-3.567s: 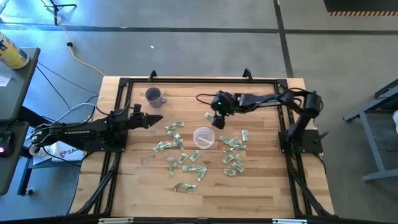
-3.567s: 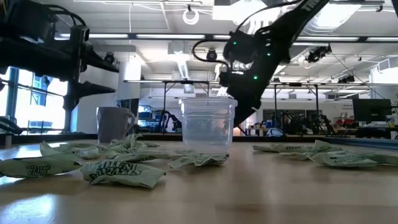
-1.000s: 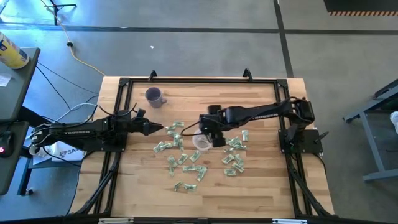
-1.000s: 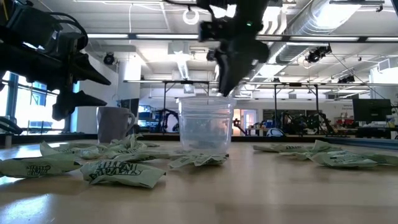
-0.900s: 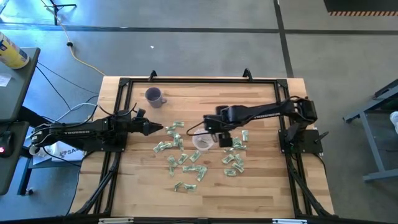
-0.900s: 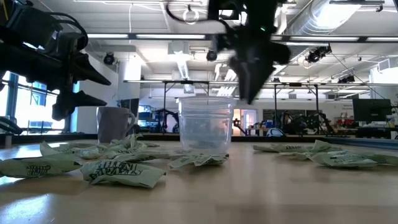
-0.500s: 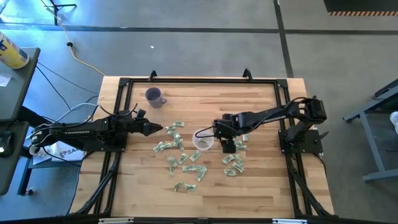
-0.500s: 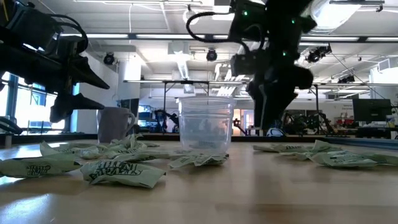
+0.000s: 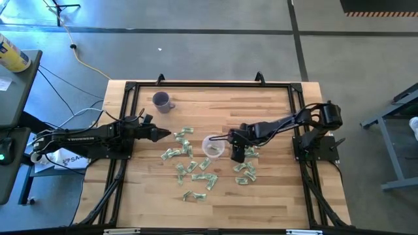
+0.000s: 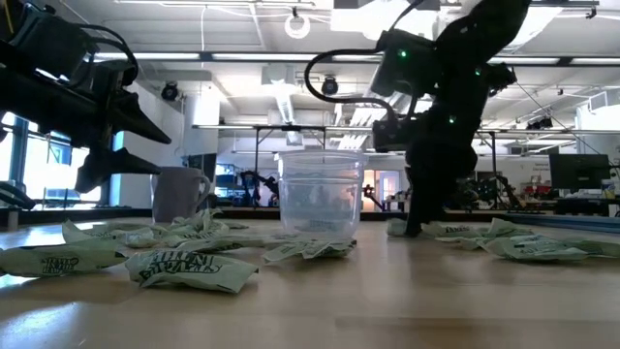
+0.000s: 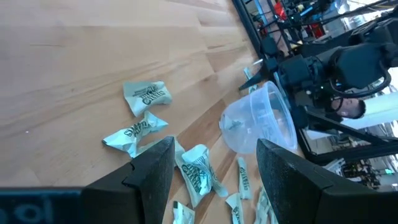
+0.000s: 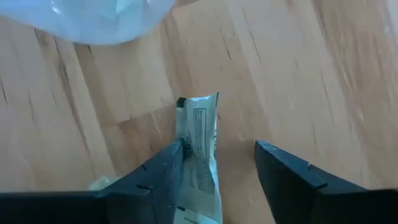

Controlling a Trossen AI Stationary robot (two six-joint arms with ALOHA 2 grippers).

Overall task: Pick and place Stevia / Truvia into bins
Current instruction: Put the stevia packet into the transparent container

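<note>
The step in hand was a pick: the right gripper [image 9: 237,155] was down at the counter [image 9: 274,189], just beside the clear plastic cup [image 9: 213,145] on the side of the right arm's base, over one Stevia sachet [image 12: 199,149]. In the right wrist view its jaws stood apart, with this sachet between them; one finger touched the edge of the sachet, the other was clear of it, so nothing was gripped yet. The cup stood upright near the middle of the counter, and a sachet was already inside it. The remaining sachets [image 9: 186,170] lay spread on the counter around the cup, most of them on its near side and on the side of the left arm. The left gripper [image 9: 164,133] waited above the counter on that side of the cup, apart from it, with its jaws partly open and empty. A purple mug [image 9: 160,100] stood well apart from the cup, toward the far edge. In my judgement the next move called for closing the jaws on the sachet, lifting it, carrying it over the rim of the cup and releasing it there.
</note>
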